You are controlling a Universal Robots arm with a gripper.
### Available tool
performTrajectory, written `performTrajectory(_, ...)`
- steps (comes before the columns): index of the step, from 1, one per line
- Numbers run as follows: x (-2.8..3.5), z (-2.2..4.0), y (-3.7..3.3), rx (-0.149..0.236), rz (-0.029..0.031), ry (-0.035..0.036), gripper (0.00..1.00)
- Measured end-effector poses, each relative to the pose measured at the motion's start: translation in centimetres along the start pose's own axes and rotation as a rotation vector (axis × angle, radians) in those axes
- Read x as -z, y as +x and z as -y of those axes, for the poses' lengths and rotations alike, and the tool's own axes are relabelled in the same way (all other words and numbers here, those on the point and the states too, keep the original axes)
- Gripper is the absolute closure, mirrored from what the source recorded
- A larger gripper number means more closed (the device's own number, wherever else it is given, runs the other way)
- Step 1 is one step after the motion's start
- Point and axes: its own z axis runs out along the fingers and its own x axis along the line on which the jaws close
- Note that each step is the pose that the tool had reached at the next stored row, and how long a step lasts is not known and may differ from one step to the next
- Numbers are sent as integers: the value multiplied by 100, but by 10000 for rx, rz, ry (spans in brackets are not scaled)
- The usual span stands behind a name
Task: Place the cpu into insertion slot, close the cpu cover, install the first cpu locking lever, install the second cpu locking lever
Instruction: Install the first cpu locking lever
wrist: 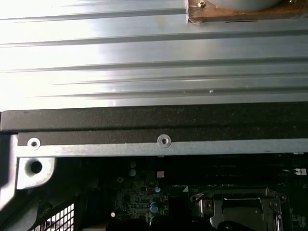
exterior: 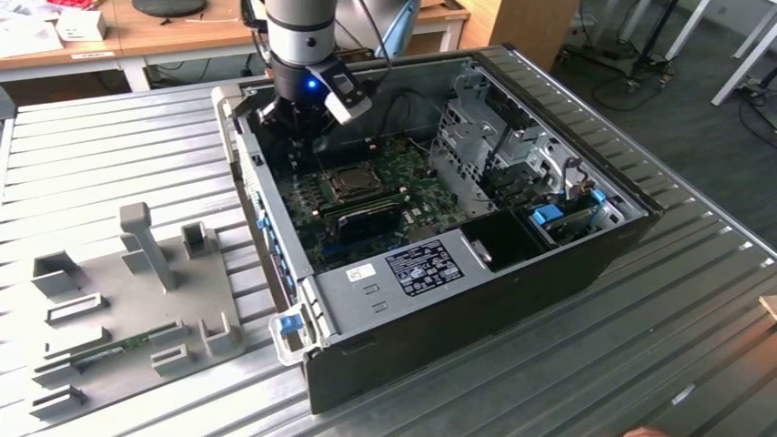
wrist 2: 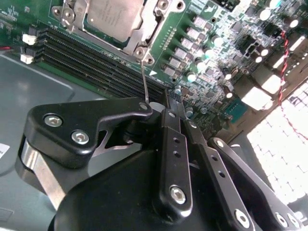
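Your end effector (wrist 2: 155,107) is pinched tight on the tip of the thin locking lever (wrist 2: 143,79). Just past it the cpu (wrist 2: 113,17) sits in the insertion slot (wrist 2: 72,19), under the closed cpu cover (wrist 2: 144,30), inside the open computer case (exterior: 486,319).

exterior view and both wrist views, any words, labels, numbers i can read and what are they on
Nothing can be quoted; the print that shows:
black sticker on the silver bracket in the computer case: white print, too small to read
white sticker beside it: too small to read
white tag on the desk edge: blurred
chip top, second wrist view: faint marks, unreadable
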Motion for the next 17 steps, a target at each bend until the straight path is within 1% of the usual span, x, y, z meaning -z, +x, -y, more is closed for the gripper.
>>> performTrajectory(1, 0, 0, 0, -2, -1, -52, 90)
performTrajectory(2, 0, 0, 0, -2, -1, -66, 90)
performTrajectory(6, 0, 0, -6, -1, -3, -68, 90)
performTrajectory(9, -1, -1, -29, -3, -3, -67, 90)
performTrajectory(12, -2, -3, -71, -4, -7, -67, 90)
performTrajectory(17, -4, -4, -162, -5, -24, -66, 90)
